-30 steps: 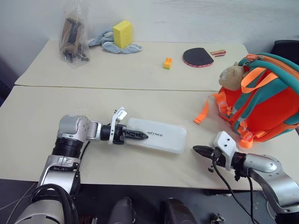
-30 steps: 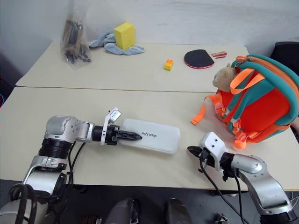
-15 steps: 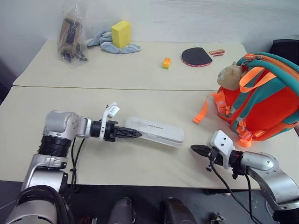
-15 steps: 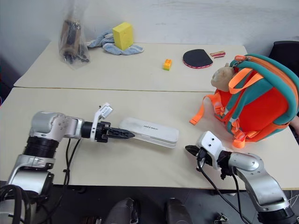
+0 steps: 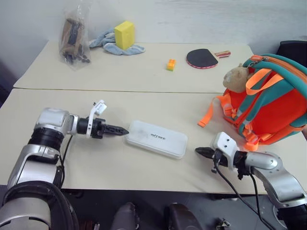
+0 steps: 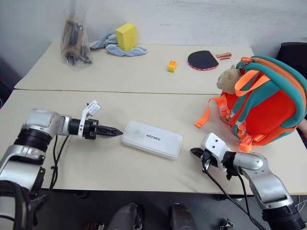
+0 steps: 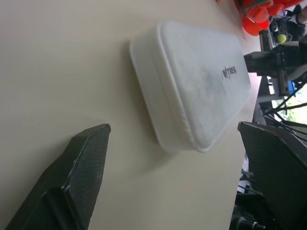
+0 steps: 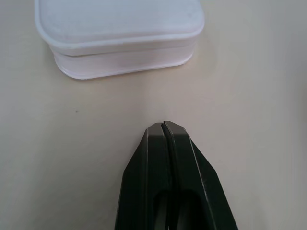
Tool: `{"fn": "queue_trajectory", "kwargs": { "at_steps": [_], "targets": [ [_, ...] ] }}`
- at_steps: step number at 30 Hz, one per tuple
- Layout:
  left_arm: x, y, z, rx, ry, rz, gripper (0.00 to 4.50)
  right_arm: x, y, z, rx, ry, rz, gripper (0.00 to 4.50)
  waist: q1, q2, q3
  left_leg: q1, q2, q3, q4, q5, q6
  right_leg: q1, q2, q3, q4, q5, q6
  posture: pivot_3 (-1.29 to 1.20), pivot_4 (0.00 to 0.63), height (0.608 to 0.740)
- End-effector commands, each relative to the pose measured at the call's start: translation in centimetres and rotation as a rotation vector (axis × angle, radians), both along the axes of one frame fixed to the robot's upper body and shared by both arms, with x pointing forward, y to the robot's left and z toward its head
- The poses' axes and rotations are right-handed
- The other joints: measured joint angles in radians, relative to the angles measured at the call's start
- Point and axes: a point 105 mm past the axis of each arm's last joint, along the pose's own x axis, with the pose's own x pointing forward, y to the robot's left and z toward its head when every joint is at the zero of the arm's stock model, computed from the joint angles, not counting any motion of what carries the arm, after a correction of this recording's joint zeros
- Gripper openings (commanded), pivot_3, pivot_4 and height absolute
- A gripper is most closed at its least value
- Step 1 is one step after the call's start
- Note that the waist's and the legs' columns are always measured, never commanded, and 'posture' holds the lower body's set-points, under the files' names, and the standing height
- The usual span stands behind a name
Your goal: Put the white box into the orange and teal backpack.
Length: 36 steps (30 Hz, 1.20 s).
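The white box [image 5: 156, 139] lies flat on the near table with its dark lettering facing up. Just off its left end, clear of it, my left gripper [image 5: 121, 130] points at the box. In the left wrist view its fingers [image 7: 81, 163] stand wide apart and open, with the box [image 7: 192, 91] ahead of them. My right gripper [image 5: 198, 151] hovers near the box's right end with its fingers [image 8: 164, 143] shut on nothing. The orange and teal backpack [image 5: 273, 105] stands at the right edge of the table, with a tan plush toy [image 5: 236, 78] on it.
On the far table are a yellow sponge block [image 5: 125, 34] on a blue cloth [image 5: 111, 45], a clear bag of items [image 5: 73, 36], a small orange brick [image 5: 171, 64] and a black paddle [image 5: 202, 58]. An orange strap [image 5: 209, 114] trails from the backpack onto the table.
My left gripper has drawn back to the left off the box's end and opened. The box, tilted up half a second ago, now lies flat. The right gripper has hardly moved.
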Motion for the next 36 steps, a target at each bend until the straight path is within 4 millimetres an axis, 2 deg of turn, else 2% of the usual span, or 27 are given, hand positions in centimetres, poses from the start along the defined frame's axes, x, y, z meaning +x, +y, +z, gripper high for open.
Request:
{"fn": "queue_trajectory", "kwargs": {
  "at_steps": [1,4,7,11,16,22,25,27,28,32,34,36],
  "targets": [
    [0.3,-1.6,0.2,-0.006,-0.004,-0.070,4.48,0.1,0.6,0.7,-0.004,-0.026,0.042,0.00,0.002,0.000,0.000,-0.001,0.000,0.000,0.000,0.000,0.000,-0.001,0.000,0.000,0.000,0.000,0.000,0.00,0.150,0.740],
    [-0.2,-3.3,-0.9,-0.002,0.033,-0.160,4.48,0.3,1.2,0.7,0.003,-0.029,0.054,0.00,0.001,0.000,0.000,-0.004,-0.001,0.000,0.002,0.000,0.000,-0.003,-0.001,-0.001,0.000,0.000,0.000,0.00,0.150,0.740],
    [-0.4,-4.5,-2.1,-0.001,0.067,-0.185,4.48,0.6,1.7,0.7,0.008,-0.033,0.063,0.00,0.001,0.000,0.000,-0.004,-0.001,0.000,0.002,0.000,0.001,-0.003,-0.001,-0.001,0.001,0.000,0.000,0.00,0.150,0.740],
    [-0.5,-6.0,-2.8,-0.013,0.091,-0.216,4.48,0.9,2.2,0.7,0.012,-0.034,0.070,0.00,0.002,0.000,0.000,-0.003,-0.001,-0.001,0.004,0.000,0.001,-0.002,-0.002,-0.001,0.002,0.000,0.000,0.00,0.150,0.740],
    [-0.4,-7.6,-2.0,-0.074,0.105,-0.227,4.48,0.8,2.4,0.5,0.019,-0.032,0.069,0.00,0.004,0.000,0.000,-0.002,-0.002,-0.001,0.004,0.000,0.002,-0.001,-0.003,-0.002,0.002,0.000,0.000,0.00,0.150,0.740],
    [-0.3,-8.0,-1.5,-0.097,0.101,-0.238,4.48,0.6,2.4,0.2,0.021,-0.028,0.063,0.00,0.001,0.000,0.000,-0.003,-0.003,-0.001,0.004,0.000,0.002,-0.001,-0.003,-0.002,0.003,0.000,0.000,0.00,0.150,0.740],
    [0.0,-7.6,-0.6,-0.128,0.093,-0.222,3.94,0.4,2.1,0.0,0.022,-0.023,0.051,0.00,0.000,0.000,0.000,-0.003,-0.003,-0.001,0.004,0.000,0.002,-0.002,-0.003,-0.002,0.003,0.000,0.000,0.00,0.150,0.740],
    [-0.1,-7.2,-0.1,-0.141,0.089,-0.228,3.37,0.2,2.0,-0.2,0.021,-0.021,0.044,0.00,0.000,0.000,0.000,-0.003,-0.003,-0.001,0.004,0.000,0.002,-0.003,-0.003,-0.002,0.004,0.000,0.000,0.00,0.150,0.740],
    [-0.2,-6.9,0.1,-0.144,0.090,-0.234,2.95,0.1,1.9,-0.2,0.021,-0.020,0.042,0.00,0.000,0.000,0.000,-0.004,-0.003,-0.001,0.004,0.000,0.002,-0.003,-0.003,-0.002,0.004,0.000,0.000,0.00,0.150,0.740],
    [-0.5,-6.4,0.7,-0.163,0.095,-0.250,1.85,-0.1,1.7,-0.3,0.022,-0.021,0.033,0.00,0.000,0.000,0.000,-0.004,-0.003,-0.001,0.004,0.000,0.002,-0.004,-0.003,-0.002,0.005,0.000,0.000,0.00,0.150,0.740],
    [-0.6,-6.4,0.9,-0.175,0.094,-0.256,1.50,-0.2,1.7,-0.2,0.025,-0.026,0.030,0.00,0.000,0.000,0.000,-0.004,-0.003,-0.001,0.005,0.000,0.002,-0.003,-0.003,-0.002,0.005,0.000,0.000,0.00,0.150,0.740],
    [-0.9,-6.6,1.5,-0.213,0.094,-0.266,1.43,-0.2,1.8,0.2,0.036,-0.042,0.022,0.00,0.000,0.000,0.000,-0.004,-0.003,-0.001,0.007,0.000,0.002,-0.003,-0.003,-0.002,0.007,0.000,0.000,0.00,0.150,0.740]
  ]
}}
